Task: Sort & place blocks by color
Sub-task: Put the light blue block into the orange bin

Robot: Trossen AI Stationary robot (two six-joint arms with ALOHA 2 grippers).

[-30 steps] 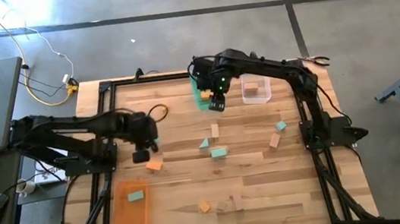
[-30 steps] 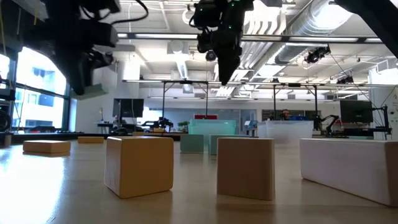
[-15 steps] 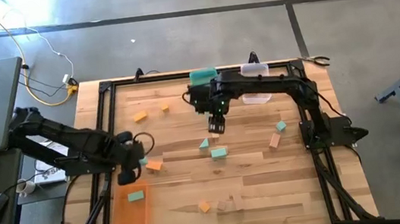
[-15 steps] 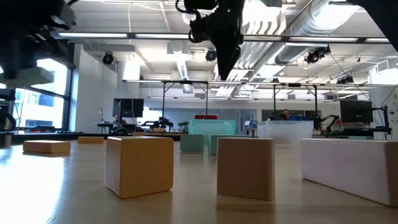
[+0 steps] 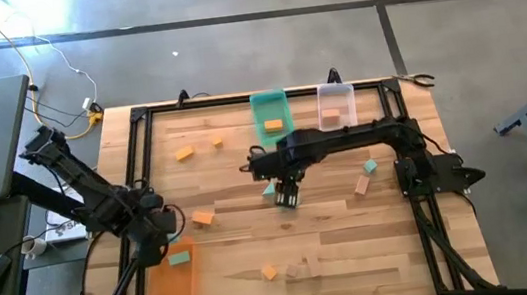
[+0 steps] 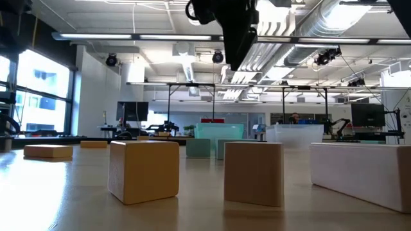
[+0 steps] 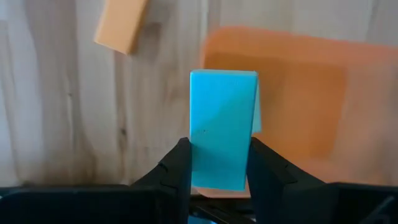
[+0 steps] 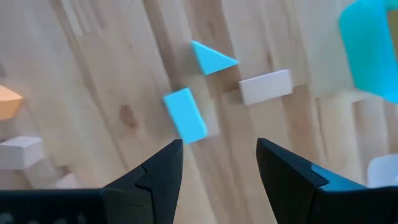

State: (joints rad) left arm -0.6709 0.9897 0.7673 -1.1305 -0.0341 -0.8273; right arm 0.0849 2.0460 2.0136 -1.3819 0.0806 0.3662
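Squarely within left gripper [image 7: 217,163]: teal block [image 7: 222,127]

Bare board is left around the teal bar [image 8: 185,114]; approach is narrowed by the teal wedge [image 8: 212,58] and tan bar [image 8: 265,86] nearby.

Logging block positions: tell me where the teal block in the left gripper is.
In the left wrist view the teal block sits clamped in the left gripper; the high view puts it at the table's left edge, by the orange bin.
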